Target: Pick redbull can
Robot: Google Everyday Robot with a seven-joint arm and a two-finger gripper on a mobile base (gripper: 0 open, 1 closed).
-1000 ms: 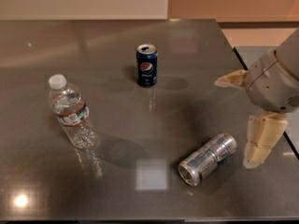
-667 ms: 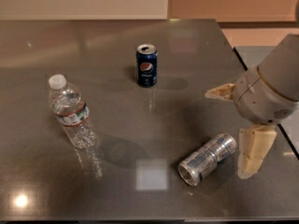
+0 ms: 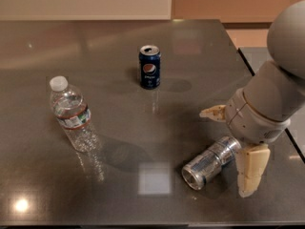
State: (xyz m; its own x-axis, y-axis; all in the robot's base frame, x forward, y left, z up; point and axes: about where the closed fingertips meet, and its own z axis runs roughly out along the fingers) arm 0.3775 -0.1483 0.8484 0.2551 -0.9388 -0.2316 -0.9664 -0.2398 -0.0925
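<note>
My pincer (image 3: 225,152) is spread wide and holds nothing. One pale finger (image 3: 214,112) points left above the redbull can (image 3: 208,163), and the other (image 3: 250,173) points down just beside the can's right end. The can lies on its side on the surface (image 3: 119,190), its far end between my fingers. My arm (image 3: 267,99) reaches in from the right, wrist bent down over the can.
</note>
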